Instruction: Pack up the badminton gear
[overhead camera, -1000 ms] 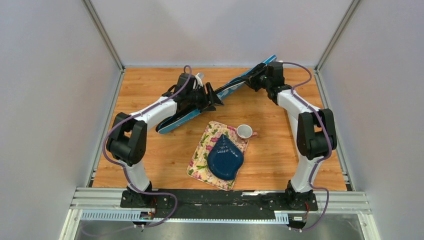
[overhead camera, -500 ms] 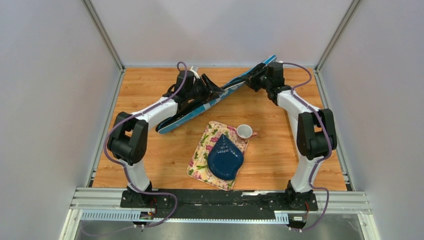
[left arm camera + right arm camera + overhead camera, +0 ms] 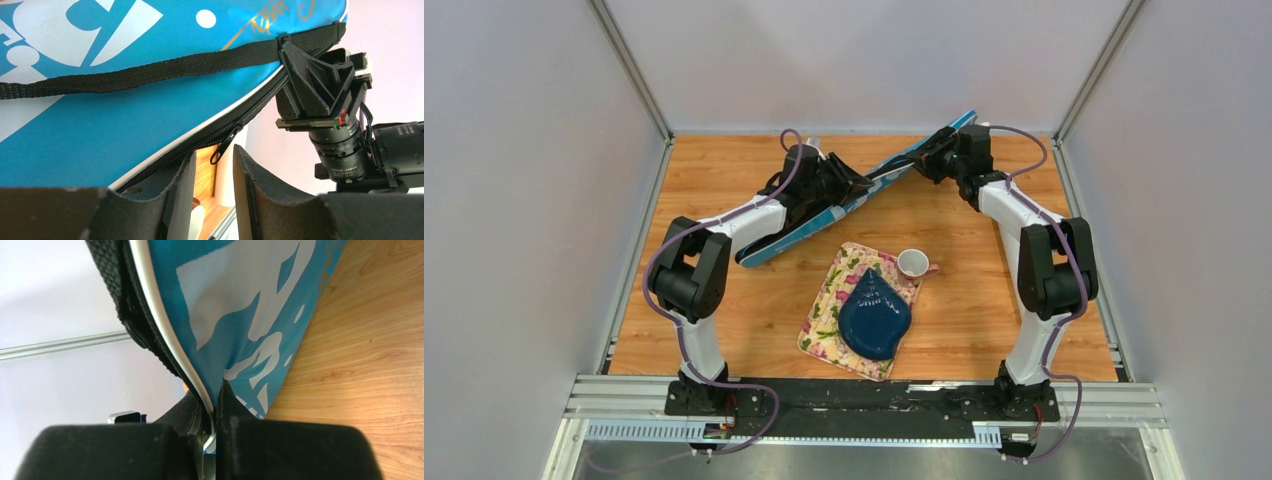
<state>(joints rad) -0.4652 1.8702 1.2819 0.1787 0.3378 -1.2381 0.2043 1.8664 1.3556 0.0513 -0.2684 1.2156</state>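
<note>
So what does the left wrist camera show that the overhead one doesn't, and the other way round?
Only the left wrist view shows the zipper pull dangling at the open gap of the left arm's jaws, and the black strap close up. Only the overhead view shows the dark blue plate on its floral cloth and the white cup. Both show the blue bag, its far end clamped in the right arm's jaws.
</note>
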